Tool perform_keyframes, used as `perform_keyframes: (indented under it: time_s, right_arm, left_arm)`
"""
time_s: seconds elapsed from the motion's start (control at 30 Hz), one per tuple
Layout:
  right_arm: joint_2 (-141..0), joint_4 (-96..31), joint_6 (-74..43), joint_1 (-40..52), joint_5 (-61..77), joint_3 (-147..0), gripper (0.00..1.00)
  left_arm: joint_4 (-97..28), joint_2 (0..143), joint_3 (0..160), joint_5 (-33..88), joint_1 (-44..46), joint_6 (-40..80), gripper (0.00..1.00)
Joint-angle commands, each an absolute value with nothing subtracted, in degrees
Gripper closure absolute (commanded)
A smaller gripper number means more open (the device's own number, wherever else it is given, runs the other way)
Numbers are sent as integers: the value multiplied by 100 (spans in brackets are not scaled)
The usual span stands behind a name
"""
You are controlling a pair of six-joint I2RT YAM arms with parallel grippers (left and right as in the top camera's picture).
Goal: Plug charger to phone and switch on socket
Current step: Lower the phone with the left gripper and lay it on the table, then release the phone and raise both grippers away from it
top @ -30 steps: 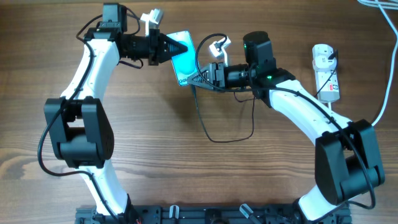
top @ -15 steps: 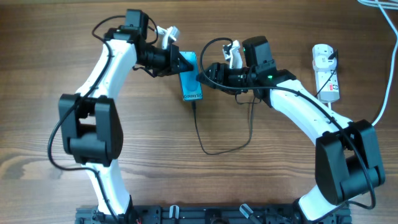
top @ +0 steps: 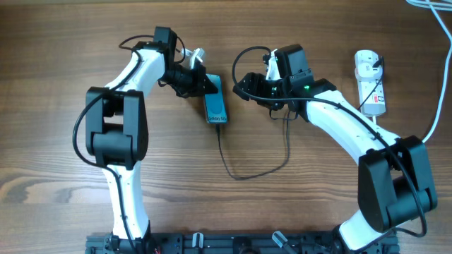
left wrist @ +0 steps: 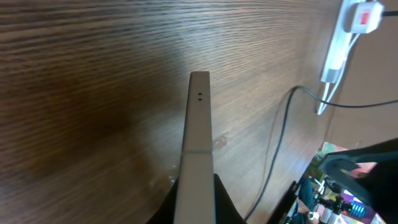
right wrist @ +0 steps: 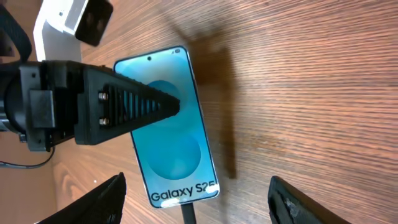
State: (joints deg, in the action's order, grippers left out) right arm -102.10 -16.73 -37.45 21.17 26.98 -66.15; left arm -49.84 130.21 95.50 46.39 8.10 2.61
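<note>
The phone [top: 216,106] has a cyan screen reading "Galaxy S25". My left gripper [top: 205,82] is shut on its upper end and holds it low over the wooden table. In the left wrist view the phone shows edge-on [left wrist: 199,137] between my fingers [left wrist: 198,198]. The black charger cable [top: 244,175] runs from the phone's lower end, loops across the table and passes up under my right arm. In the right wrist view the connector [right wrist: 187,215] sits in the phone [right wrist: 177,149]. My right gripper [top: 244,83] is open and empty beside the phone, its fingers to the right of the phone. The white socket [top: 370,81] lies at the far right.
The socket's thick white cord [top: 443,106] runs along the table's right edge. The socket also shows in the left wrist view [left wrist: 357,17], with its red marking. The cable loop lies on the table between the two arms.
My left gripper has swung down and turned the phone lengthwise. My right gripper has drawn back to the right and stands open, off the cable.
</note>
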Motion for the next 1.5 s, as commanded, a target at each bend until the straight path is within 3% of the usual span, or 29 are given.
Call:
perform_keyframes:
  time_s: [0.0, 0.27, 0.43, 0.73, 0.93, 1.17, 1.47]
  right_arm:
    - [-10276, -1680, -3767, 2093, 2499, -6705, 26]
    - [-10276, -1697, -3769, 2093, 2436, -6705, 26]
    - [-10276, -1699, -3765, 2095, 2394, -6705, 25]
    - [-10276, -1721, -3765, 2095, 2394, -6705, 25]
    - [-10276, -1741, -3752, 2102, 2394, -6705, 25]
    - [-10276, -1743, -3752, 2104, 2397, -6705, 24]
    - [-10276, -1831, -3610, 2104, 2397, -6705, 21]
  left_arm:
    - [-4932, 13218, 9557, 4676, 784, 193, 96]
    - [-4930, 13410, 9557, 4676, 790, 193, 96]
    - [-4928, 13413, 9557, 4661, 790, 193, 75]
    - [-4939, 13404, 9559, 4226, 788, 351, 59]
    - [-5015, 13343, 9561, 3002, 788, 838, 59]
    - [-5175, 13275, 9566, 2222, 788, 840, 52]
    - [-5343, 13061, 9566, 1313, 788, 1142, 51]
